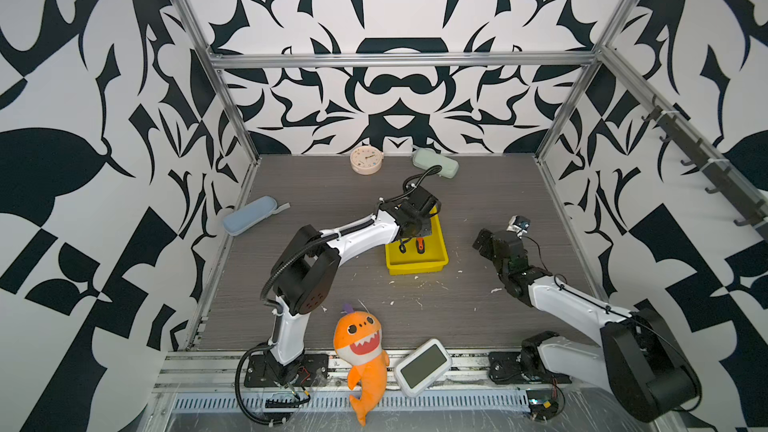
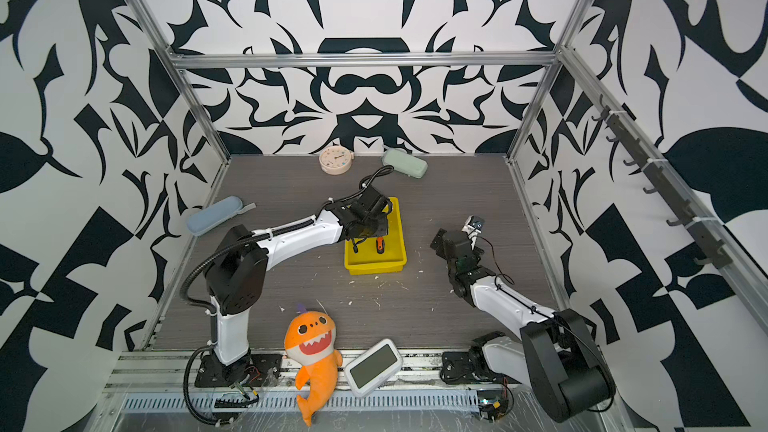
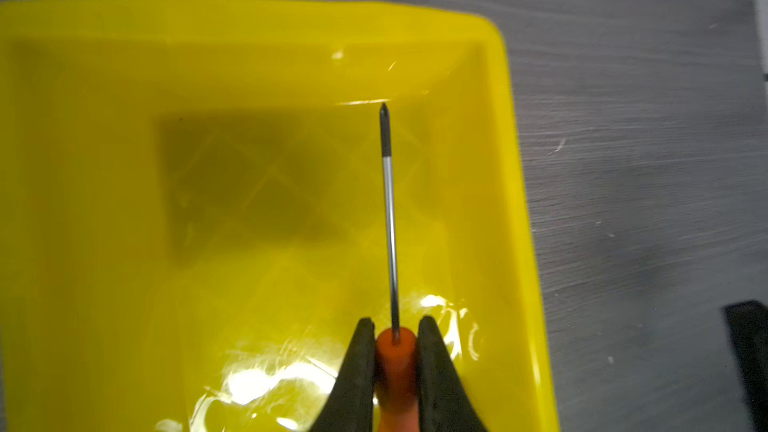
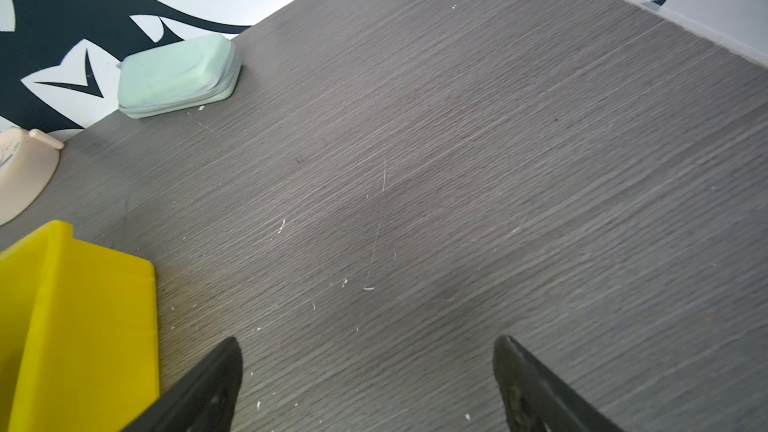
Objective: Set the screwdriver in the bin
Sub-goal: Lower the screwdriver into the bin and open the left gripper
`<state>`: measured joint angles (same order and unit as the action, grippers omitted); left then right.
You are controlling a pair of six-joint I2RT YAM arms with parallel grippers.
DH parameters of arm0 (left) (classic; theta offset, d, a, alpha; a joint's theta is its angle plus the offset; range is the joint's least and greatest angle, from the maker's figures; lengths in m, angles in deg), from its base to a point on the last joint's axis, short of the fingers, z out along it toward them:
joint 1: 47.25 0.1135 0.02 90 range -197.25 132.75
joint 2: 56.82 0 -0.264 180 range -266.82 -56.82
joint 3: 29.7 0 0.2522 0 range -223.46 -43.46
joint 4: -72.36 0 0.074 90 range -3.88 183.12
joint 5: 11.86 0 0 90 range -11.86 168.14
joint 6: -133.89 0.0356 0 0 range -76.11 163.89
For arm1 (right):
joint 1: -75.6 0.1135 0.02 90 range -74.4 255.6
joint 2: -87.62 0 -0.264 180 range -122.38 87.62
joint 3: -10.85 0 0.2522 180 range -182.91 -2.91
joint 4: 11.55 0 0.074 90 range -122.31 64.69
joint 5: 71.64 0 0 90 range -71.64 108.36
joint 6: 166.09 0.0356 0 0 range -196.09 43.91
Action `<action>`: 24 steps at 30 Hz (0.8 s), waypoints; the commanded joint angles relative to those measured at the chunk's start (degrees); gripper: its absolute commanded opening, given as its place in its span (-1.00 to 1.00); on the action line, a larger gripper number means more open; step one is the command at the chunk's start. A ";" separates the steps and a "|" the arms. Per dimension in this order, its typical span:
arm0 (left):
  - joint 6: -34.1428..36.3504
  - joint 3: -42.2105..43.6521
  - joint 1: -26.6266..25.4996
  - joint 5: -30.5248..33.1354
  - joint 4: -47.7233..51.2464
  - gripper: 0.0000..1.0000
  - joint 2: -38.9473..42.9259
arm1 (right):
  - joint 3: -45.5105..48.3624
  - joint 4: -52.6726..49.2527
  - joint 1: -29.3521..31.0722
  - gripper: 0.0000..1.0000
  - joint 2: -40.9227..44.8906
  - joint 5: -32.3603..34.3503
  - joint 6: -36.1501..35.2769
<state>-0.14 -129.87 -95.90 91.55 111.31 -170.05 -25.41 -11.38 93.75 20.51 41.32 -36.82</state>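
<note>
There was the grey table [image 1: 374, 305], and mid-table the yellow bin [image 1: 415, 268]. The right gripper [image 4: 368, 351] hung beside it over bare wood, jaws spread wide, gripping nothing. The left gripper [image 3: 395, 326] was over the bin, pinched tight on the orange handle of the screwdriver [image 3: 389, 209], its shaft reaching out over the bin's floor.

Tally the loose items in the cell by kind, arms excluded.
cases: 2 (blue case, green case)
round clock: 1
plush shark: 1
white screen gadget: 1
yellow bin: 1
screwdriver: 1
Total: 7
</note>
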 commanded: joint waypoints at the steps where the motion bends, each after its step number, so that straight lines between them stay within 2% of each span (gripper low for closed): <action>1: -0.86 -0.88 0.30 0.58 3.72 -0.85 0.16 | -2.57 0.33 0.30 0.94 -0.27 1.10 -0.25; 12: 0.09 0.67 0.30 2.61 4.18 -0.43 1.80 | -3.40 -0.31 0.27 0.93 -1.95 0.95 -0.29; 16: 0.38 1.77 0.29 3.55 4.23 -0.18 2.37 | -4.02 -0.82 0.30 0.93 -2.76 0.64 -0.28; 24: 4.72 3.41 0.30 7.23 3.88 -0.05 6.36 | -4.31 -1.26 0.35 0.93 -3.02 0.64 -0.34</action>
<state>2.40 -127.36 -95.70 96.10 113.76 -167.38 -27.93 -12.25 93.75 17.28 41.12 -36.85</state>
